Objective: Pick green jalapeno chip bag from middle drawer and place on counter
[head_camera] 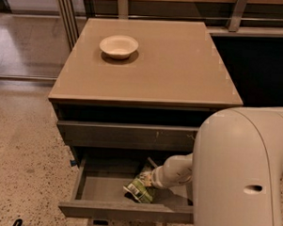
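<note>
Green-and-white crinkled foil chip bag [139, 189] lies low-centre in the open grey-brown middle drawer [100, 188]; the pale arm's gripper [147, 179] reaches down onto it, presumably for lifting to the tan slab surface [172, 64] above. Its grasp: cannot tell.

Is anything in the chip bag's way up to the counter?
Nothing visible blocks it. The pincer is at the green jalapeno chip bag in the open middle drawer; the bowl sits far back on the counter.
</note>
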Tool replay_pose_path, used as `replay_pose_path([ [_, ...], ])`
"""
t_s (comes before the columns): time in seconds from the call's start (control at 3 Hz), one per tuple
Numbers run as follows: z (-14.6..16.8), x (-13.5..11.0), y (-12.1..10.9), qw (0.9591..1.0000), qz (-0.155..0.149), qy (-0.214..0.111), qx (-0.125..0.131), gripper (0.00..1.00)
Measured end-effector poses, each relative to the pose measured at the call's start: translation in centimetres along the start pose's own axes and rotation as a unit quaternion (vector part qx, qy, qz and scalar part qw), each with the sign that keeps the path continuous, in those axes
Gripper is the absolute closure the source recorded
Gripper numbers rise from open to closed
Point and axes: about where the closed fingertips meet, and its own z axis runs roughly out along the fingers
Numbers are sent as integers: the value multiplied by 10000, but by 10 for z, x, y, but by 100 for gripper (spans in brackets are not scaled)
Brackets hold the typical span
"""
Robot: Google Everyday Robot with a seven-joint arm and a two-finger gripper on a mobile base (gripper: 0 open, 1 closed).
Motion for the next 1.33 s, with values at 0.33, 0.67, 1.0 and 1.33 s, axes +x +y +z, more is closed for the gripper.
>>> replay_pose_path([
  [0.33, 0, 0, 0, 10000, 0, 0, 0, 89],
  [0.67, 0, 0, 0, 10000, 0, 0, 0, 100],
  [1.0, -4, -1, 12, 9996, -225, 148, -88, 100],
  [1.33, -30, 4, 31, 9980, -543, 283, -145, 100],
])
